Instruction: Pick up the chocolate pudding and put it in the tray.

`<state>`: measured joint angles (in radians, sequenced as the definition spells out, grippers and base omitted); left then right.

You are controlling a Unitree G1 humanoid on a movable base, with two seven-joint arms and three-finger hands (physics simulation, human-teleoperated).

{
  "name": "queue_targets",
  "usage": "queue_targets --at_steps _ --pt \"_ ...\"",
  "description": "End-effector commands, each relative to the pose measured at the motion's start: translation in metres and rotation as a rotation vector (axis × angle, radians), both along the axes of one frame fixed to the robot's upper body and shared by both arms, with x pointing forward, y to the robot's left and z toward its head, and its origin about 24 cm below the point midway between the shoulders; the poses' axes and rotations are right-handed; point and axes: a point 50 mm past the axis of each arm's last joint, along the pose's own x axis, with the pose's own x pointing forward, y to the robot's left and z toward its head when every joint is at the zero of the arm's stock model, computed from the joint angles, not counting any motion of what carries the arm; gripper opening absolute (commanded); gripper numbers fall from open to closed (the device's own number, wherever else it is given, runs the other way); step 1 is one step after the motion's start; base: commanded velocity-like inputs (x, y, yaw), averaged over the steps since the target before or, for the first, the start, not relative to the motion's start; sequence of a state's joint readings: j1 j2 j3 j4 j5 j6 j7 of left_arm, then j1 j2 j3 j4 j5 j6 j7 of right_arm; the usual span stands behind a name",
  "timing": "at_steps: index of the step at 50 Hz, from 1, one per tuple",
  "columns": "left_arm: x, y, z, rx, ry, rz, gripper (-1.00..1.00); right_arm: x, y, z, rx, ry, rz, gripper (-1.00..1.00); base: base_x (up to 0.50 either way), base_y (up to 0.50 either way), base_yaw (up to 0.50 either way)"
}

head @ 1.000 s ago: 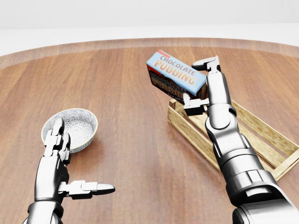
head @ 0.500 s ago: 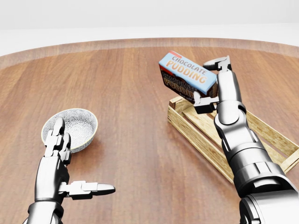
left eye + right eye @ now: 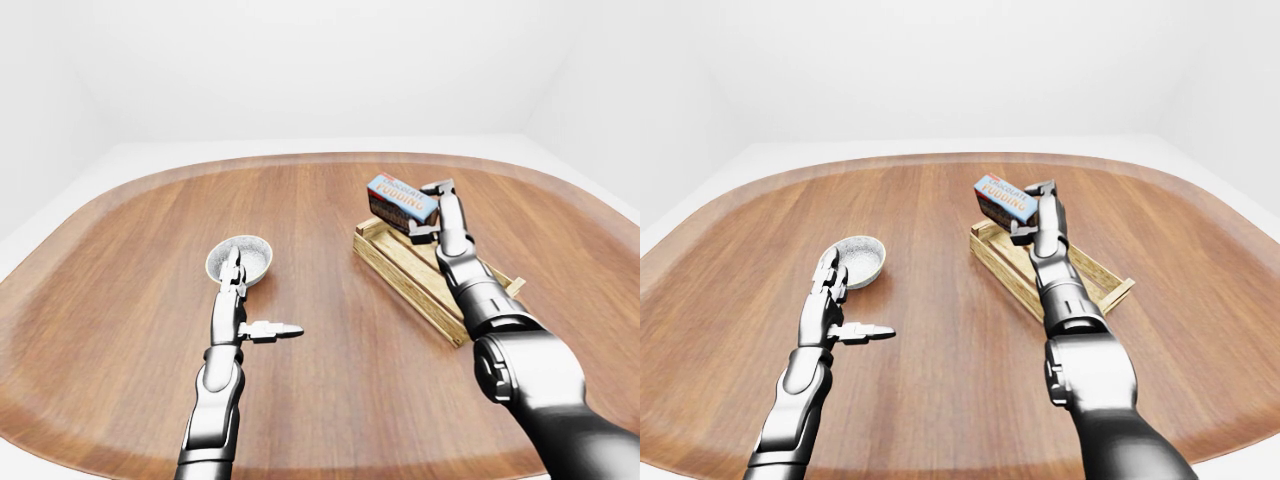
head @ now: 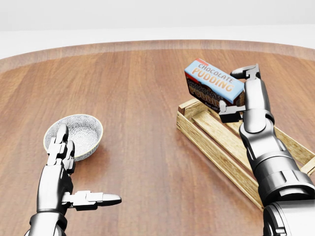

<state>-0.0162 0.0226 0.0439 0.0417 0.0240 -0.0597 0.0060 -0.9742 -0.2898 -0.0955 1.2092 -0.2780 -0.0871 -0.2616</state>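
Note:
The chocolate pudding box (image 4: 213, 85), blue-topped with brown sides, hangs tilted in the air over the upper-left end of the wooden slatted tray (image 4: 211, 142). My right hand (image 4: 235, 92) is shut on the box's right end, one finger over its top and one under it. The same box (image 3: 402, 199) shows above the tray (image 3: 400, 270) in the left-eye view. My left hand (image 4: 74, 169) rests low at the left of the head view, open, fingers spread, holding nothing.
A small patterned white bowl (image 4: 79, 133) sits on the round wooden table (image 4: 142, 98) just above my left hand. The table's curved edge runs across the top of the head view, with white floor beyond.
My right hand has carried the pudding box to the right, from the tray's left corner to over its upper-left end. The left hand and bowl have not moved.

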Motion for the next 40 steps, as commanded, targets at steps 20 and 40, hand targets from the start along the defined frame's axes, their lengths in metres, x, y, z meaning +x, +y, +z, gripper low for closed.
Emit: queue_targets --at_steps 20,40 --pt "0.000 -0.001 -0.001 -0.012 0.020 -0.010 1.00 -0.012 -0.035 -0.014 -0.027 0.045 -0.124 -1.00 0.00 0.00 0.00" --pt "0.001 -0.001 -0.001 -0.010 0.020 -0.011 1.00 -0.022 -0.048 -0.029 -0.051 0.090 -0.174 -1.00 0.00 0.00 0.00"
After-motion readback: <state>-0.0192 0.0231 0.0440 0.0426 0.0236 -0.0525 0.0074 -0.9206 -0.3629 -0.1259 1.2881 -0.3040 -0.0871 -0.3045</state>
